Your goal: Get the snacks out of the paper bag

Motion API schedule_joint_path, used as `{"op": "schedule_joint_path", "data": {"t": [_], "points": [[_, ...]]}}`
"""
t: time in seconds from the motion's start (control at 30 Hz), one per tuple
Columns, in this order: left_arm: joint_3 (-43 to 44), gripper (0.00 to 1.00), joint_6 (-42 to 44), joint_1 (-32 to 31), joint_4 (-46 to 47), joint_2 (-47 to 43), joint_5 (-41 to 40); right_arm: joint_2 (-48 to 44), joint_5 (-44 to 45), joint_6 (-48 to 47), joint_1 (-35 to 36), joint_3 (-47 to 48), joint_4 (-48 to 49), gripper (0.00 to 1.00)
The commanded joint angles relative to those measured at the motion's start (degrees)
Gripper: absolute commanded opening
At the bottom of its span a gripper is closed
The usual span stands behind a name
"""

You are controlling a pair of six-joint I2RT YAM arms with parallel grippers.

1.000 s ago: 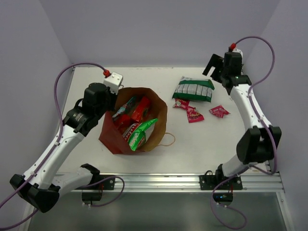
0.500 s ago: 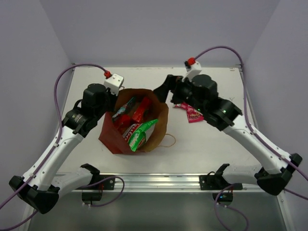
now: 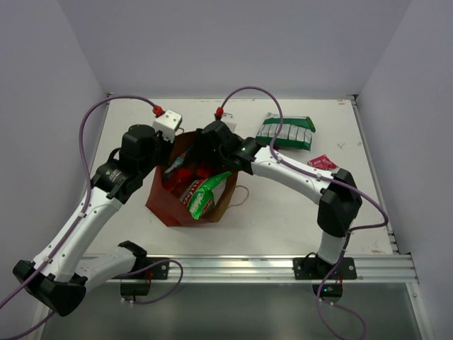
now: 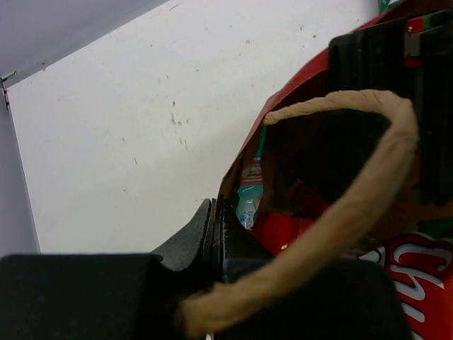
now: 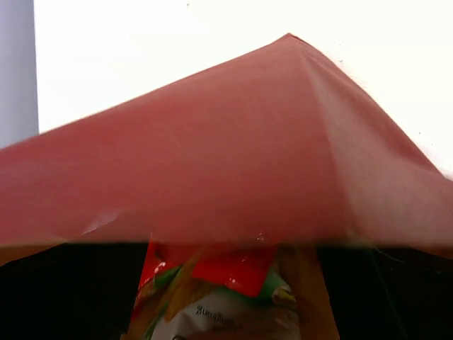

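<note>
- Walls [image 3: 233, 42]: plain pale lavender panels close off the far, left and right sides of the cell.
- Tabletop [image 3: 283, 212]: flat white surface; the left wrist view shows small dark specks on it.
- Rail [image 3: 233, 267]: aluminium strip along the near edge.
- Paper bag [image 3: 163, 205]: reddish-brown, left of centre, mouth open upward, with red packets inside.
- Striped multipack [image 3: 285, 132]: green and white, lying flat toward the far edge, just to the right of the paper bag.
- Green chip bag [image 3: 207, 195]: protrudes over the bag's near rim.
- Right claw [image 3: 202, 150]: lowered into the bag mouth from the far side. Its fingers are apart.
- Left claw [image 4: 214, 237]: fingers pressed together on the bag's far-left rim.
- Twine handle [image 4: 368, 205]: arcs across the left wrist view.
- Teal packet [image 4: 249, 195]: stands against the inner wall.
- Small red wrapper [image 3: 322, 162]: lies on the right, near the multipack.
</note>
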Motion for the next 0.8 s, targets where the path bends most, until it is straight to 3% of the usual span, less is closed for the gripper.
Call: {"op": "schedule_joint_path", "data": {"t": [0.0, 0.1, 0.23, 0.27, 0.33, 0.37, 0.47, 0.77], "points": [[0.4, 0.0, -0.3, 0.2, 9.9, -3.0, 0.8, 2.5, 5.9, 5.1, -0.2, 3.9, -0.9, 0.95], [0.0, 0.0, -0.3, 0.2, 9.9, -3.1, 0.8, 5.6, 6.3, 6.8, -0.5, 5.1, -1.3, 0.92], [-0.2, 0.0, -0.3, 0.2, 10.1, -3.4, 1.0, 8.3, 7.2, 7.2, -1.1, 5.3, -1.5, 0.77], [-0.4, 0.0, -0.3, 0.2, 10.2, -3.6, 1.0, 8.6, 7.3, 6.9, -1.1, 5.2, -1.4, 0.62], [-0.6, 0.0, -0.2, 0.2, 10.2, -3.5, 0.9, 8.7, 7.1, 6.1, -1.5, 5.2, -1.2, 0.44], [-0.6, 0.0, -0.2, 0.2, 10.2, -3.5, 0.8, 8.5, 7.2, 5.9, -1.6, 5.0, -1.1, 0.22], [-0.7, 0.0, -0.2, 0.2, 10.3, -3.4, 0.5, 5.5, 6.7, 3.8, -1.7, 2.9, 1.7, 0.0], [1.1, 0.0, -0.9, 0.2, 9.7, -2.7, -3.8, -8.0, -1.7, -10.4, -1.6, 0.4, 12.7, 0.0]]}}
